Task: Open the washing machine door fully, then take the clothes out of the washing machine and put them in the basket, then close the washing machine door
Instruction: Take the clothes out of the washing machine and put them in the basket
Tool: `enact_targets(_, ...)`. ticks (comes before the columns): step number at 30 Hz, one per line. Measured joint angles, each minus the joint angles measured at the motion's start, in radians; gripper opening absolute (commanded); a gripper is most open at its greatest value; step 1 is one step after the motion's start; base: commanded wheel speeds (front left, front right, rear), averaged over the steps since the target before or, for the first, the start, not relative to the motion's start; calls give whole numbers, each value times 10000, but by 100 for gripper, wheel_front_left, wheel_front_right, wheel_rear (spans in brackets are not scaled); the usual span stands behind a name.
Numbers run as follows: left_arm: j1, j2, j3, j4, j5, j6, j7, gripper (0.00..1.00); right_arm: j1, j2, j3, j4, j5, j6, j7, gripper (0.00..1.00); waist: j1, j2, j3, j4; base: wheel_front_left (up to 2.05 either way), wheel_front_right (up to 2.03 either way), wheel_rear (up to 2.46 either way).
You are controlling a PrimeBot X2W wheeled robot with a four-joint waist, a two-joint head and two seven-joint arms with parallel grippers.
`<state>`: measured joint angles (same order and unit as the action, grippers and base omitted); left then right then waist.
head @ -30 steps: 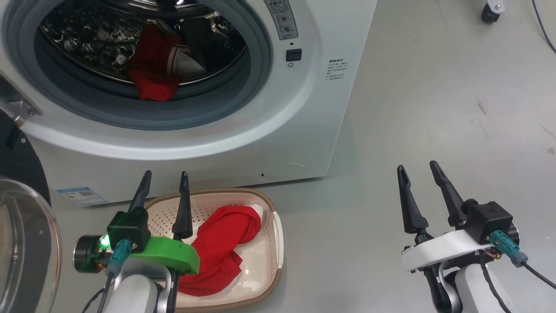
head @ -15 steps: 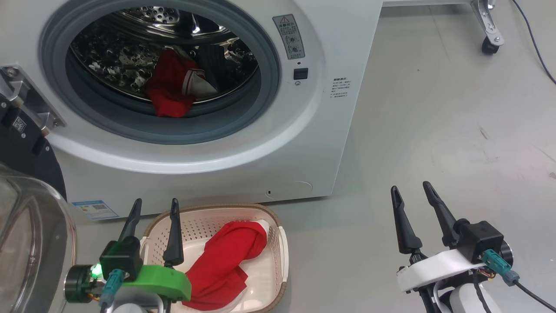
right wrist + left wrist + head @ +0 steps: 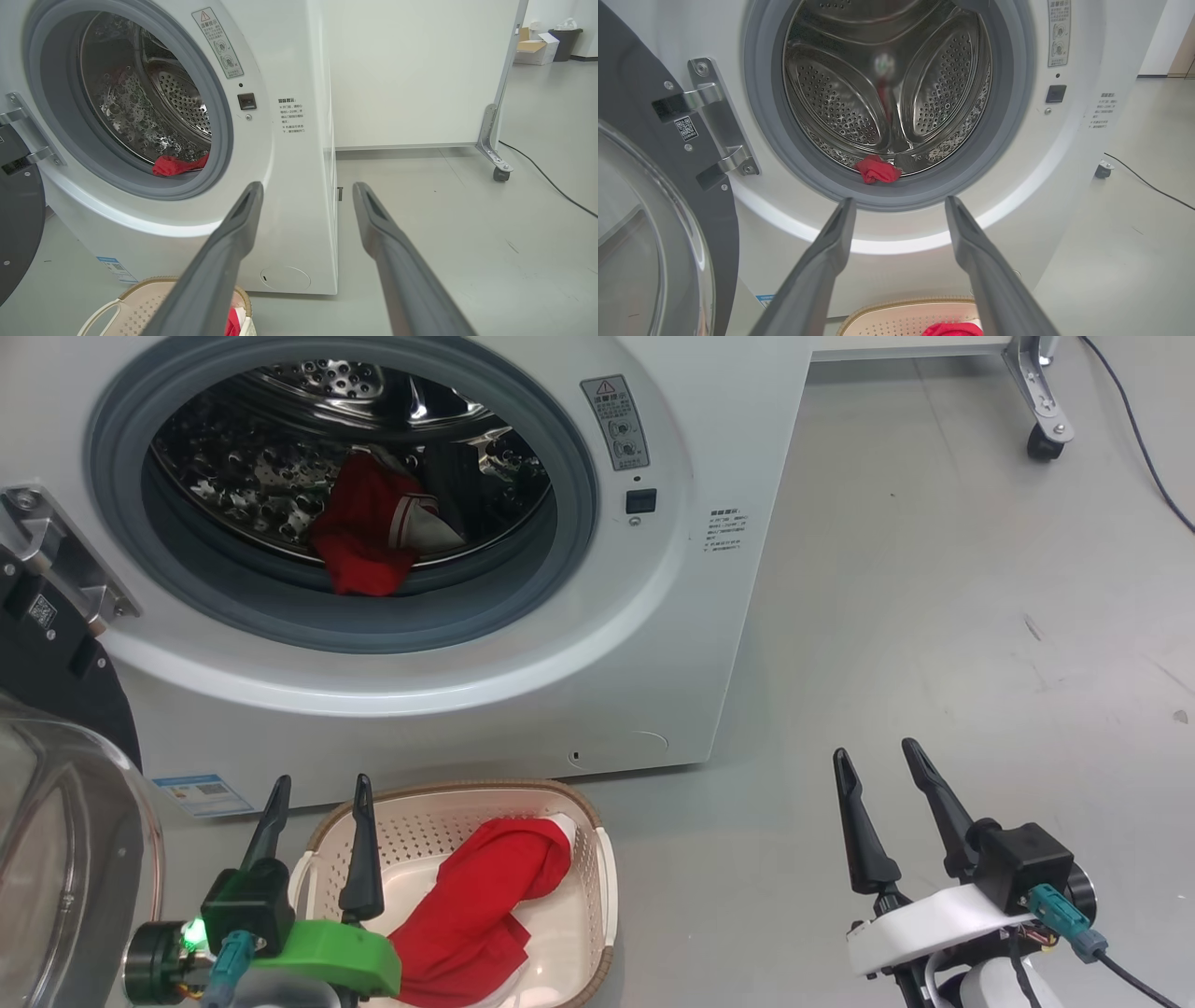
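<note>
Facing one washing machine with its door open, left gripper and right gripper gape empty, one red garment at the drum front edge, a second garment in the one basket.

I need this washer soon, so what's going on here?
The left gripper and right gripper, both open and empty, are midway through unloading the big white front-loading washing machine. Its round glossy black door with a glass bowl stands open. One red fabric garment lies in the small cream perforated plastic basket; a second garment, red and white, lies in the steel drum.
</note>
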<state>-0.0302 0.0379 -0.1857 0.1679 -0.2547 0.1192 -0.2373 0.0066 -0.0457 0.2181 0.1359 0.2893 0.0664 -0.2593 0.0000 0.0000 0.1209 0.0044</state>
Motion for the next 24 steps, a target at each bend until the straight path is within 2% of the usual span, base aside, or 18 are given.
enact_targets(24,409,0,111,-585,249,0,614,100,50,2,261,-176,12,-165,2,100,0,0,16,-78,0,0,0)
